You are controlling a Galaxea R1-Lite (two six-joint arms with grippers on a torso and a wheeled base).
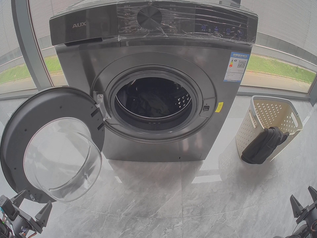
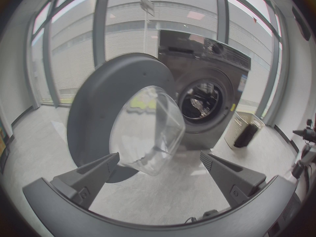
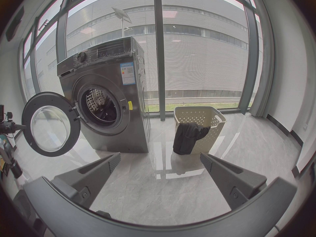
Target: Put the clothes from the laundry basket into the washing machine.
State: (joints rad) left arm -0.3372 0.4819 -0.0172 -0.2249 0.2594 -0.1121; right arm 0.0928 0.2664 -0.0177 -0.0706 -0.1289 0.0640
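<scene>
The washing machine (image 1: 152,50) door (image 1: 49,116) sits wide open, dark clothes (image 1: 152,103) in the drum (image 1: 183,99), black garment (image 1: 264,145) draped over the laundry basket (image 1: 246,129).

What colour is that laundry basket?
The laundry basket is cream, perforated; best in right wrist view.

Black garment (image 1: 263,145) drapes over laundry basket (image 1: 272,112) beside open washing machine (image 1: 165,55).

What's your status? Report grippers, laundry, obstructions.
Both empty: left gripper, right gripper, jaws open. One black garment draped over laundry basket rim; dark clothes in washing machine drum. Its door open; no obstruction seen.
</scene>
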